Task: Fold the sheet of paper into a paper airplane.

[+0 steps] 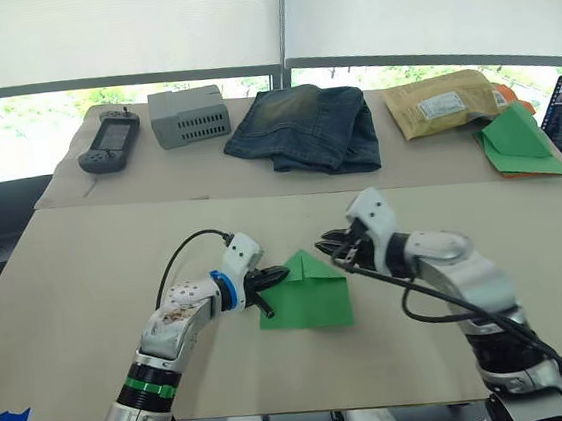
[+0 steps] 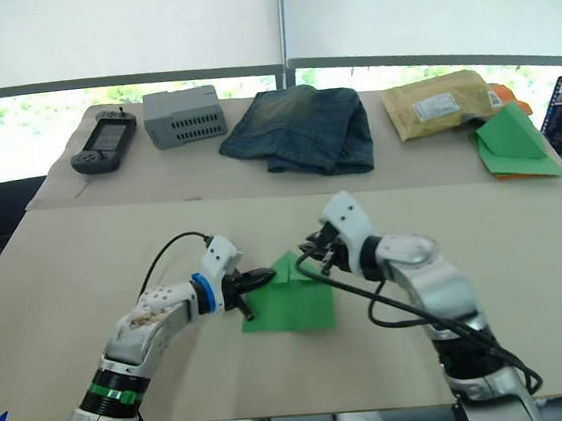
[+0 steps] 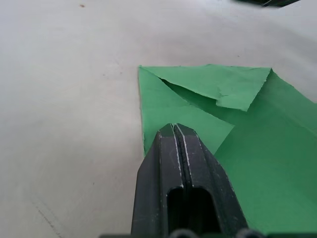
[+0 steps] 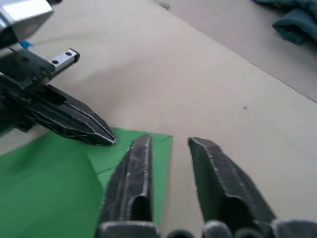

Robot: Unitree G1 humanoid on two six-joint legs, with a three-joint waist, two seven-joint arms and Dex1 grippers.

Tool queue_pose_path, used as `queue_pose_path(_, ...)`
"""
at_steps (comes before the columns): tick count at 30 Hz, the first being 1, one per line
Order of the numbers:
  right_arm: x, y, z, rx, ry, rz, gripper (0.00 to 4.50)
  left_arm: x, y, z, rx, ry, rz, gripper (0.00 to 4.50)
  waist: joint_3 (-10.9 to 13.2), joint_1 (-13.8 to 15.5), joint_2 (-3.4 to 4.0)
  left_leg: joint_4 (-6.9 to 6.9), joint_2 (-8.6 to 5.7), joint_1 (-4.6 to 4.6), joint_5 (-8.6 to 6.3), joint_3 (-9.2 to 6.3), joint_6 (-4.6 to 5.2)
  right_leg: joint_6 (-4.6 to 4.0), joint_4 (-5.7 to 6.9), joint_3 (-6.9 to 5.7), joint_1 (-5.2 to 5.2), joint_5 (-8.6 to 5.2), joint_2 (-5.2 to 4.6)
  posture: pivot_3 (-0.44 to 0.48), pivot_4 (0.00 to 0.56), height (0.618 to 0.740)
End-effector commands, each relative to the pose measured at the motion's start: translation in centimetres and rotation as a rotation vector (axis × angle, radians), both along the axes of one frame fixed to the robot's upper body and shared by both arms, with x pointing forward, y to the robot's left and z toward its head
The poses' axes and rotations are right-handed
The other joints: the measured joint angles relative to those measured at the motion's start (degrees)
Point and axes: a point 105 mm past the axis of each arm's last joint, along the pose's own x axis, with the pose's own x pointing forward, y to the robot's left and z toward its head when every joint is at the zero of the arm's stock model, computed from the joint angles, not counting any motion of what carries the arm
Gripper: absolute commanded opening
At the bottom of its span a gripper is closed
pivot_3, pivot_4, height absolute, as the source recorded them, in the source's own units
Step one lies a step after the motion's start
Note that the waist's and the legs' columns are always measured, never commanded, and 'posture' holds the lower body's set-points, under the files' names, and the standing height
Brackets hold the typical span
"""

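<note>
Tan table [image 1: 88, 291] with sheet of paper [image 1: 315, 297] (partly folded), jeans [image 1: 304, 126], controller [image 1: 110, 145], grey box [image 1: 188, 116], envelope [image 1: 443, 103].

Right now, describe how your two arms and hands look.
Both arms have silver-white shells. The left arm has a blue ring at the wrist and a green band lower down. Looping black cables run to each wrist. The left hand and right hand each have two black fingers.

Left arm reaching forward and inward over the table, forearm low, left gripper [image 1: 266, 281] with fingers [image 3: 179, 148] pressed together, tips pointing toward the other gripper and resting on the sheet of paper [image 1: 310, 293]. Right arm bent at the elbow, forearm angled inward, right gripper [image 4: 168, 144] with fingers [image 4: 134, 166] slightly parted, hovering at the paper's far corner, close to the left fingertips.
</note>
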Motion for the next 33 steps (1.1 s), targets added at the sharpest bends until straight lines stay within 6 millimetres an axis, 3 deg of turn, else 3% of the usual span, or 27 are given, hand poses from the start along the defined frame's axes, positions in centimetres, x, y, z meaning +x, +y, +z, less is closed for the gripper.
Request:
queue_pose_path(1,-1.6,-1.3,0.2,0.208,0.194,-0.073,2.57,-0.5,-0.6,-1.5,0.034,0.046,-0.026,0.00,0.0,0.1,-0.01,0.00,0.00,0.00,0.00,-0.01,0.00,0.00,0.00,-0.01,0.00,0.00,0.00,0.000,0.150,0.740)
queue_pose_path(10,-2.7,-3.1,-2.1,0.455,0.488,-0.207,2.57,-0.3,-1.0,-0.9,0.016,0.024,-0.024,0.00,0.0,-0.1,0.02,0.00,0.02,0.00,0.00,-0.03,0.00,0.12,0.03,-0.02,-0.01,-0.07,0.03,0.000,0.150,0.740)
queue_pose_path(18,-3.1,-3.2,-4.8,0.462,0.605,-0.231,2.57,-0.5,-1.1,-0.3,0.000,0.008,-0.023,0.00,0.0,-0.1,0.02,0.00,0.00,-0.06,0.00,-0.03,0.00,0.14,0.00,-0.02,-0.03,-0.08,0.02,0.000,0.150,0.740)
queue_pose_path(31,-3.5,-1.0,-2.9,0.608,0.627,-0.085,2.57,-0.3,-0.6,-0.4,0.006,0.003,0.007,0.00,0.0,-0.5,0.04,0.00,0.02,-0.07,0.00,-0.03,0.00,0.43,0.00,0.01,-0.04,-0.24,0.03,0.000,0.150,0.740)
queue_pose_path(33,-3.7,-0.7,-2.6,0.617,0.630,-0.060,2.04,-0.3,-0.6,-0.5,0.006,0.004,0.010,0.00,0.0,-0.5,0.04,0.00,0.02,-0.07,0.00,-0.03,0.00,0.43,0.01,0.00,-0.05,-0.24,0.03,0.000,0.150,0.740)
